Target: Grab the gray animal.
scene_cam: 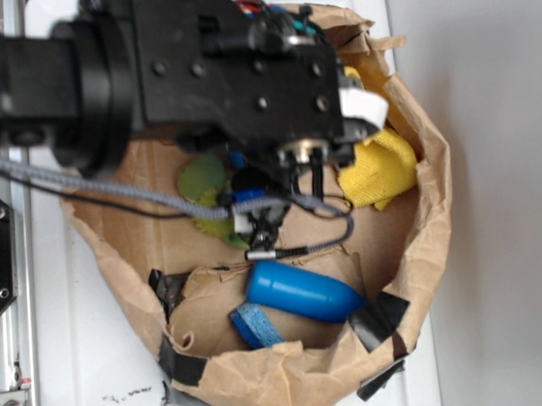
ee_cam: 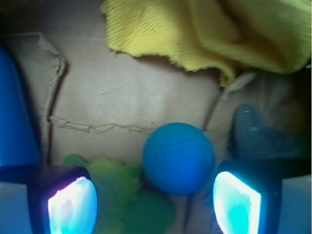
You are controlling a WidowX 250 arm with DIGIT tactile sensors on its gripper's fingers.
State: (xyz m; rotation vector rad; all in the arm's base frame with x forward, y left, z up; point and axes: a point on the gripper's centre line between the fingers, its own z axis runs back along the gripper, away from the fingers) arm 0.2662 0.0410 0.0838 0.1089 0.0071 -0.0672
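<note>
The gray animal shows in the wrist view as a dark gray soft shape at the right, just beyond my right pad. The arm hides it in the exterior view. My gripper is open, with both lit pads wide apart and nothing held. Between and below the fingers lie a blue ball and a lime-green plush. From outside, the gripper hangs over the middle of the paper-bag tub, beside the green plush.
The crumpled brown paper wall rings the work area, patched with black tape. A yellow cloth lies at the right, also seen in the wrist view. A blue cylinder and a blue strip lie near the front.
</note>
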